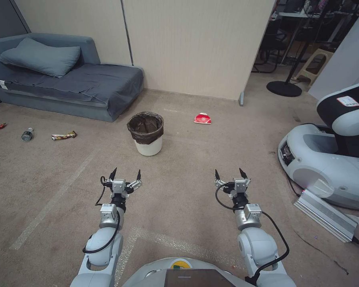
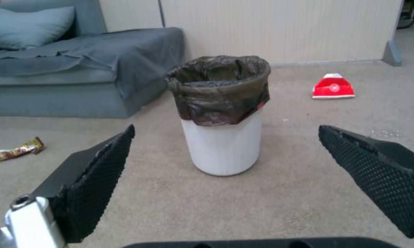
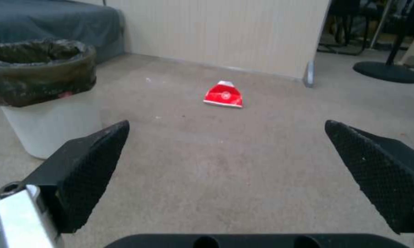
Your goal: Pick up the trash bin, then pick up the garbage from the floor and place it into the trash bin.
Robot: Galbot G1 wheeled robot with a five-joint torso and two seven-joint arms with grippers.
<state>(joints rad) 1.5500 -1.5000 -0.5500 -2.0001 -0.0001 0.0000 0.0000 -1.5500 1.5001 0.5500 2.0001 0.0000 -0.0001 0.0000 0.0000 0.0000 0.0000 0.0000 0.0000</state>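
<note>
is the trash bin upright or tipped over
Upright: the trash bin stands on its base on the floor, liner-covered rim facing up.

Trash bin (image 1: 145, 133) stood upright on the floor (image 1: 187, 191), ahead of and between left gripper (image 1: 125, 174) and right gripper (image 1: 231, 173). Sofa (image 1: 68, 79) set behind-left of bin, against wall. 1 packet (image 1: 202, 118) lies right of bin. Wrapper (image 1: 64, 136) and bottle (image 1: 26, 134) lie well left, before sofa.

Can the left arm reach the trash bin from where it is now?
Probably yes. The left gripper is open and points at the trash bin, which stands upright ahead with bare floor between them. A gap remains, so the arm may need to extend.
</note>
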